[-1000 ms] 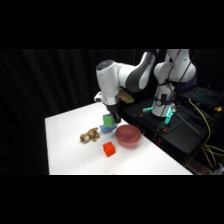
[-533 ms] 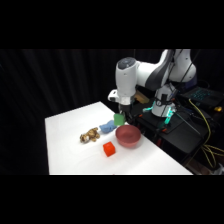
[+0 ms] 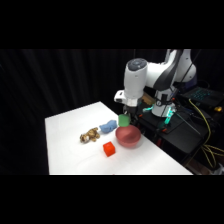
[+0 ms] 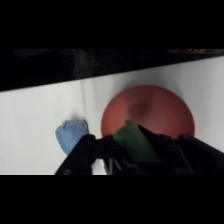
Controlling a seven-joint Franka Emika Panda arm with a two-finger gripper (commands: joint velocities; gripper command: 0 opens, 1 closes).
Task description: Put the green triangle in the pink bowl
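My gripper (image 3: 125, 118) hangs over the far rim of the pink bowl (image 3: 128, 136), shut on the green triangle (image 3: 123, 120), which is lifted off the table. In the wrist view the green triangle (image 4: 133, 141) sits pinched between the black fingers (image 4: 156, 144) of my gripper (image 4: 131, 148), with the pink bowl (image 4: 150, 110) directly below and beyond it. The bowl looks empty.
An orange-red cube (image 3: 109, 149) lies in front of the bowl. A blue soft object (image 3: 106, 128) and a brown lumpy toy (image 3: 90, 135) sit to the bowl's left; the blue object (image 4: 71, 134) also shows beside the gripper. The table edge (image 3: 165, 155) runs close behind the bowl.
The arm has swung right from above the blue and brown objects to over the bowl, carrying the green triangle with it.
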